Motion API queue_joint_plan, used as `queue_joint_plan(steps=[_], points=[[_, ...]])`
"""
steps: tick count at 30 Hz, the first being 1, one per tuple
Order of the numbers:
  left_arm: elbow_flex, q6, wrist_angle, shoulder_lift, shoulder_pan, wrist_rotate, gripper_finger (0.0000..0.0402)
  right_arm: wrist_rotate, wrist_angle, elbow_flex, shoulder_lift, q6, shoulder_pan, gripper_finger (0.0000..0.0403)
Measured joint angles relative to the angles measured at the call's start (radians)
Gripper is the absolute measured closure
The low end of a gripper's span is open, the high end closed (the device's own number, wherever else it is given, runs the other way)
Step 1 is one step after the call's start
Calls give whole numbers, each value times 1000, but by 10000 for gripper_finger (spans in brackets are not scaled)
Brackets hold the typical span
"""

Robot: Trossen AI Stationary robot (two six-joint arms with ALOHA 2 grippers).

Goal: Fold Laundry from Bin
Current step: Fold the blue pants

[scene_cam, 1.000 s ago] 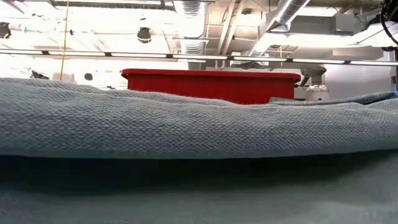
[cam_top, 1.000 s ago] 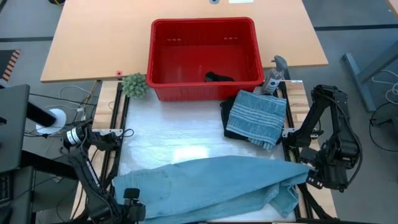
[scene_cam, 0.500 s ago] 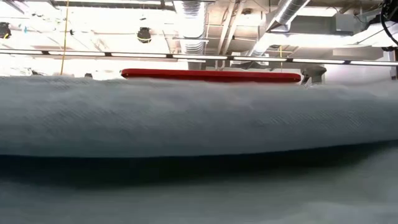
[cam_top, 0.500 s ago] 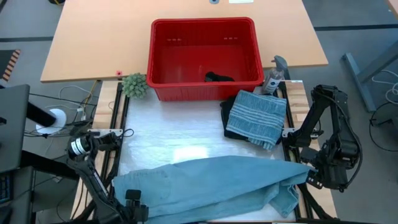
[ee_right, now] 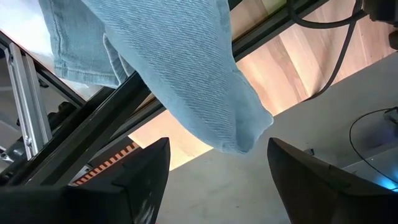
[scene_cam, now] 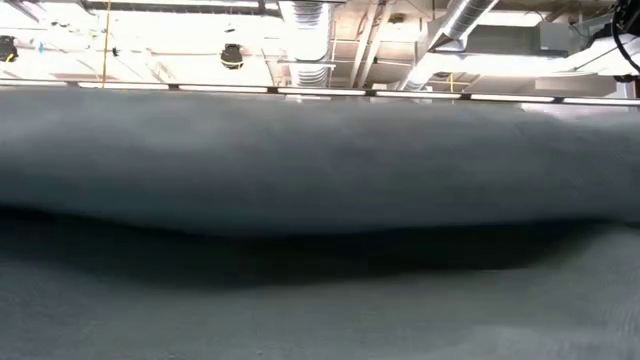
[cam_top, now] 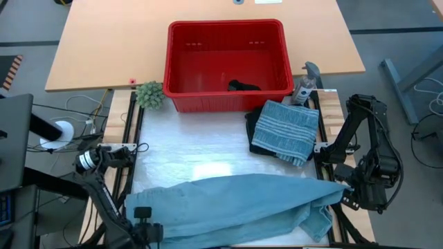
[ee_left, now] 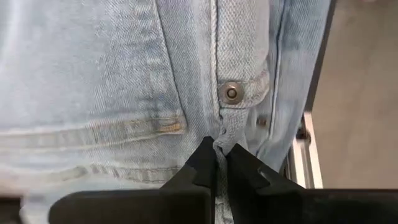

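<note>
Pinching jeans point(cam_top: 235, 204) waistband beside button point(ee_left: 231, 93): left gripper point(ee_left: 215, 167) clamping thin fabric fold at table's near-left edge. Right gripper point(ee_right: 217, 163) hanging wide open, empty, off near-right corner. No sign of slip: deep bite holding under denim weight. Bin point(cam_top: 228, 63) sitting at far side.

The left end effector point(ee_left: 216, 163) pinches the denim jeans point(ee_left: 124, 74) below a rivet point(ee_left: 231, 93).

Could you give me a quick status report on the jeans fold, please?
Left gripper shut on jeans waistband, near the button. Right gripper open beside the hanging jeans leg, empty. Nothing in the way.
</note>
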Motion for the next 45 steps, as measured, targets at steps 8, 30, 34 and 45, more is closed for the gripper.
queue_joint_plan(steps=[8,30,34,45], points=[[158,-14,-187,-1,-65,-55,400,0,-2,0,0,4,0,108],[172,141,-32,152,-144,45,401,-1,1,0,0,32,0,107],[172,109,-87,166,-153,61,401,-19,2,0,0,31,0,107],[215,115,-81,73,-139,-61,308,-26,-2,0,0,23,0,107]])
